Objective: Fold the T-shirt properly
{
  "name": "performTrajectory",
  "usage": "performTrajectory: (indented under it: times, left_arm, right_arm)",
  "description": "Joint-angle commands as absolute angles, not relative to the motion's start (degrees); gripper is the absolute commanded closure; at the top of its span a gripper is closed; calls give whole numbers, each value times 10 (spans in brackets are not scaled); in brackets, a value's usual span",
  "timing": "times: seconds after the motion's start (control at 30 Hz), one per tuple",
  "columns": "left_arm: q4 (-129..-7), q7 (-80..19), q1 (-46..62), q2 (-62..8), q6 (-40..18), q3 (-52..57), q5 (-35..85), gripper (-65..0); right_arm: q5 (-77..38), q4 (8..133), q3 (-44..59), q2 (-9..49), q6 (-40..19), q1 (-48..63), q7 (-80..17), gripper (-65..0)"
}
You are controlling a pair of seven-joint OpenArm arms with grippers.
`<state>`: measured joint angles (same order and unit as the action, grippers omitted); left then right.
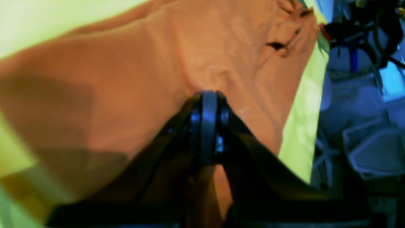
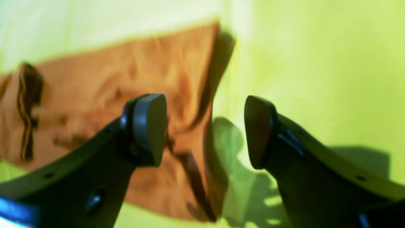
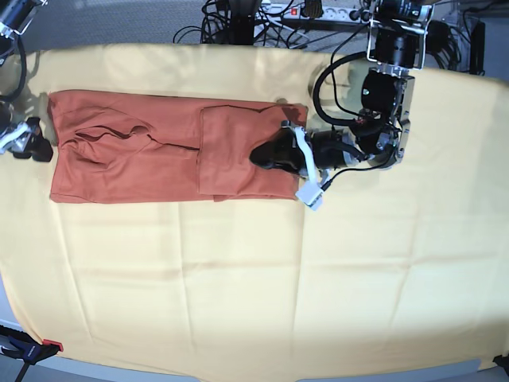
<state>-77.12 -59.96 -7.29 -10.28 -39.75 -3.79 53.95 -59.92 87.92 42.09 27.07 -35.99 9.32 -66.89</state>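
Note:
The rust-orange T-shirt (image 3: 135,151) lies flat at the back left of the pale-yellow cloth (image 3: 254,278), with its right part folded over onto the body. My left gripper (image 3: 258,155) is above that folded part. In the left wrist view its jaws (image 1: 208,95) are shut, and the shirt (image 1: 126,79) puckers toward the tips. My right gripper (image 3: 28,145) is at the shirt's left edge. In the right wrist view it (image 2: 205,129) is open and empty, one finger over the shirt (image 2: 110,82) and the other over yellow cloth.
Cables and a power strip (image 3: 318,12) lie along the table's back edge. A clamp (image 3: 28,348) holds the cloth at the front left corner. The table edge and floor clutter (image 1: 364,110) show in the left wrist view.

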Motion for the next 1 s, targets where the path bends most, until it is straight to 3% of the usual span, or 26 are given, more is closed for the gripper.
performTrajectory:
  times: [0.0,0.53,0.93,0.97]
  left_arm:
    - [-776,-608,-79,-102,-400,-43,545,0]
    - [-776,-608,-94,-108,-400,-43,547,0]
    - [-776,-608,-94,-108,-400,-43,547,0]
    - [-776,-608,-94,-108,-400,-43,547,0]
  right_arm:
    - [-611,880,424,284,-358,93,-656,-407]
    - [-737,717,418,282,-400,98,-717,-407]
    - [-737,718,270,283,-400,86,-725,-401]
    - [-737,719,270,283,-400,85,-724,-375]
